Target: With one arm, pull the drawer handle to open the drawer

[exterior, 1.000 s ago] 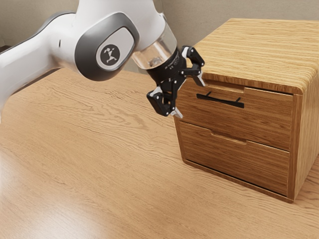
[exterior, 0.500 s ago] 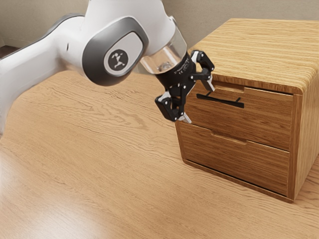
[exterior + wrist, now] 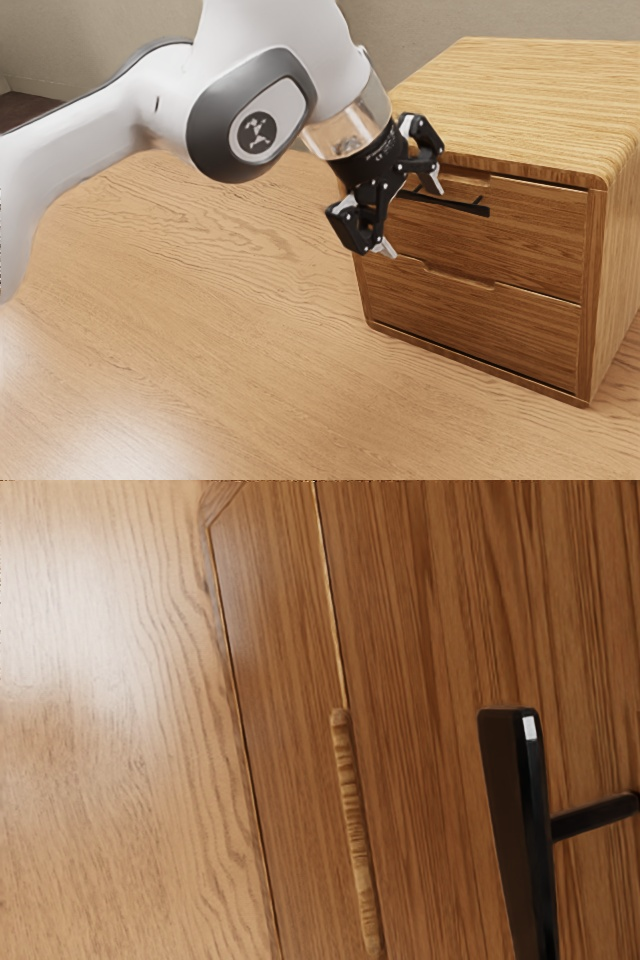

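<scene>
Gripper [image 3: 412, 215] is hanging open at the upper drawer [image 3: 520, 225], fingers spreading above and below the exterior view's left end of the black handle [image 3: 445, 203], not clamping it. Drawer is sitting flush in the wooden cabinet [image 3: 520, 90], which is standing on the tabletop [image 3: 180, 330].
</scene>
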